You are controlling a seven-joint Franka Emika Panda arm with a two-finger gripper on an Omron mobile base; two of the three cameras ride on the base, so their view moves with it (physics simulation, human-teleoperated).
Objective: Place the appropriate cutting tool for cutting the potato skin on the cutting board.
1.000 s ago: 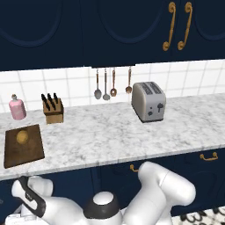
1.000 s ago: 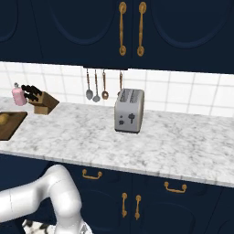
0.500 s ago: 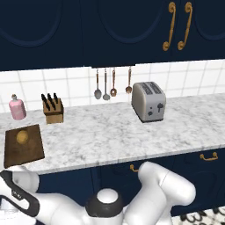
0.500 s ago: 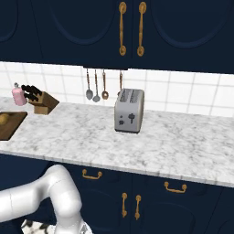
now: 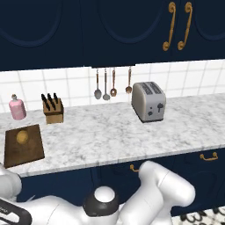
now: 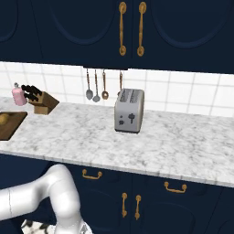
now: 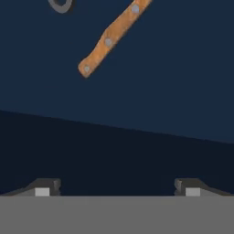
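Folded way down low, below counter height. In the left base view, fat white elbow link bulging at about 5 o'clock, dark joint cap near 6, forearm running off toward 8 and out past the left edge. From the right base view, white link curling up at 7 o'clock. Gripper (image 7: 117, 189) spread wide in the hand view, fingertips (image 7: 43, 188) far apart, nothing between them.
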